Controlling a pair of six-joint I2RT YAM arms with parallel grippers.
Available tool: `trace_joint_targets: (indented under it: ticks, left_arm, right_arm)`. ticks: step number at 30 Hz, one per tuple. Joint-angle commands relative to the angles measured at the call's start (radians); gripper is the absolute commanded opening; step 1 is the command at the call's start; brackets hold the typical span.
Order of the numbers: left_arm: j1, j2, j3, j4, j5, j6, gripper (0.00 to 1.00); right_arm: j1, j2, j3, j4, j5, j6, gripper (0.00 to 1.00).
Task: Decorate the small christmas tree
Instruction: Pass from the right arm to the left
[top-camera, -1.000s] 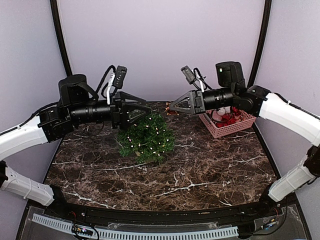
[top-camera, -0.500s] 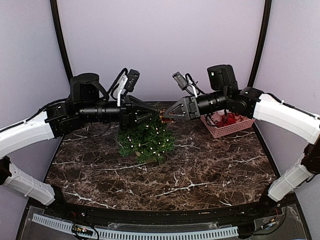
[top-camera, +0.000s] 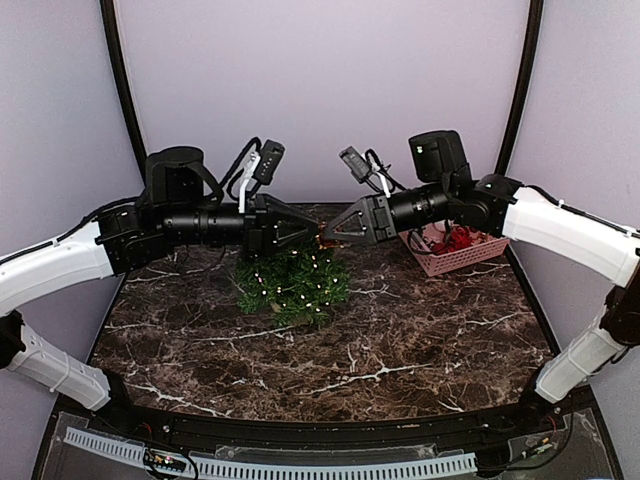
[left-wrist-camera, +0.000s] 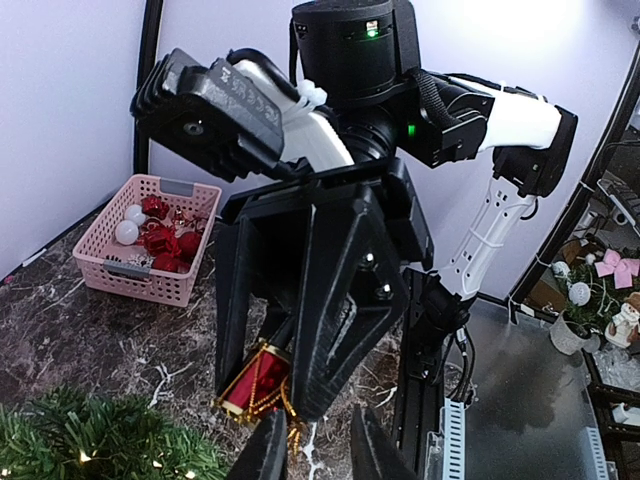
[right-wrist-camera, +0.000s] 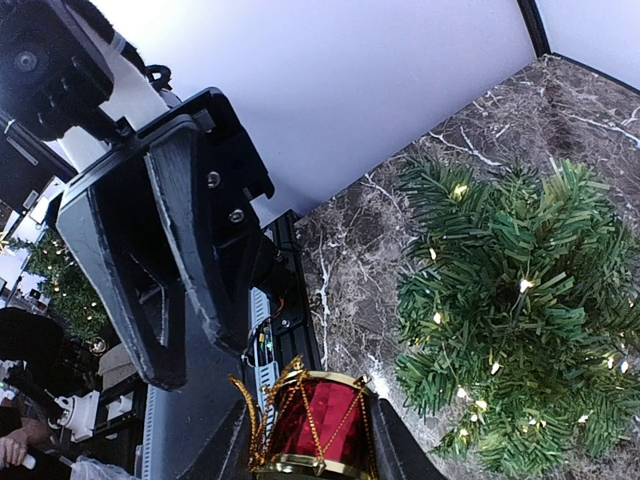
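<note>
The small christmas tree (top-camera: 295, 280), dark green with tiny white lights, stands at the back middle of the marble table; it also shows as the tree (left-wrist-camera: 90, 440) and the tree (right-wrist-camera: 510, 300) in the wrist views. My right gripper (top-camera: 327, 232) is shut on a red drum ornament (right-wrist-camera: 320, 420) with gold trim, above the tree's top. My left gripper (top-camera: 313, 232) meets it tip to tip. In the left wrist view the drum (left-wrist-camera: 255, 382) hangs in the right gripper (left-wrist-camera: 268, 395). Its gold cord (left-wrist-camera: 291, 432) dangles beside one finger of my left gripper (left-wrist-camera: 318, 455), whose jaws stand narrowly apart.
A pink plastic basket (top-camera: 455, 260) of red and white ornaments sits at the back right, behind the right arm; the left wrist view shows the basket (left-wrist-camera: 150, 282) too. Dark frame posts rise at both back corners, and a black rail runs along the table's near edge.
Both arms have swung inward above the tree until their tips met. The left jaws have narrowed a lot. The right gripper kept the drum.
</note>
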Motion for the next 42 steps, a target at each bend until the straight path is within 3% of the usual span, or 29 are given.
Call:
trace_joint_targets:
  ticks: [1, 10, 15, 18, 23, 25, 27, 31, 33, 42]
  left_arm:
    - [-0.006, 0.002, 0.02, 0.048, 0.039, -0.018, 0.26]
    - [-0.007, 0.03, 0.031, 0.041, 0.042, -0.025, 0.26]
    - [-0.009, 0.039, 0.031, 0.055, 0.048, -0.028, 0.14]
    - [-0.009, 0.042, 0.029, 0.055, 0.044, -0.031, 0.01]
    - [-0.01, 0.015, 0.012, 0.075, 0.032, -0.042, 0.0]
    - [-0.009, 0.002, 0.01, 0.077, 0.029, -0.052, 0.0]
    - [-0.008, -0.007, 0.017, 0.07, 0.031, -0.065, 0.0]
    - [-0.008, -0.009, 0.044, 0.029, 0.046, -0.092, 0.0]
    - [-0.008, -0.005, 0.062, 0.004, 0.063, -0.102, 0.0]
    - [-0.009, -0.025, 0.101, -0.062, 0.139, -0.123, 0.0]
  right_arm:
    - [0.012, 0.009, 0.041, 0.006, -0.003, -0.015, 0.29]
    - [0.014, 0.008, 0.042, 0.002, -0.002, -0.018, 0.29]
    - [0.015, 0.008, 0.039, 0.0, -0.001, -0.019, 0.29]
    - [0.015, 0.008, 0.036, -0.002, 0.002, -0.023, 0.29]
    - [0.015, -0.001, 0.001, 0.026, 0.027, -0.028, 0.29]
    - [0.015, -0.009, -0.032, 0.064, 0.034, -0.028, 0.32]
    - [0.015, -0.022, -0.078, 0.12, 0.021, -0.026, 0.42]
    - [0.015, -0.062, -0.187, 0.281, -0.019, 0.003, 0.72]
    - [0.015, -0.091, -0.27, 0.447, -0.039, 0.059, 0.82]
    - [0.017, -0.16, -0.619, 1.231, 0.074, 0.363, 0.88]
